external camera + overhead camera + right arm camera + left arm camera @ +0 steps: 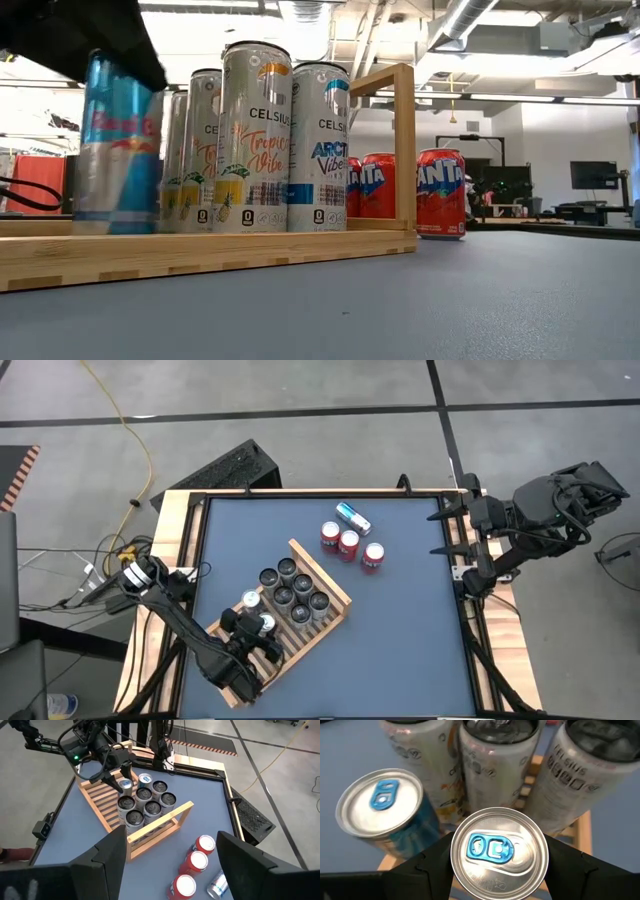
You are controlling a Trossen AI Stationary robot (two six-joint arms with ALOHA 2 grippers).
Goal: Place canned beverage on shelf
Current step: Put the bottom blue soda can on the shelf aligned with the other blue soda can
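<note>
Left gripper (262, 628) clamped on blue can (499, 852), upright over shelf (325, 622), 7 o'clock of grey cans (295, 590). Right gripper (170, 855) open, empty, parked at table's 3 o'clock edge. Risk: off-centre release tips blue can into neighbour can (382, 805).

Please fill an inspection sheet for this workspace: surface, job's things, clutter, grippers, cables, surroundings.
Surface: dark blue table top in a light wood border.
Job's things: shelf lies at an angle on the table; six dark-topped cans stand on it; one blue-tab can stands beside them; a second blue-tab can is in the left gripper.
Clutter: three red cans upright and one blue can on its side, off the shelf.
Grippers: left gripper shut on the second can over the shelf; right gripper open, waiting at the table's right edge.
Cables: yellow cable on the floor.
Surroundings: grey floor.
</note>
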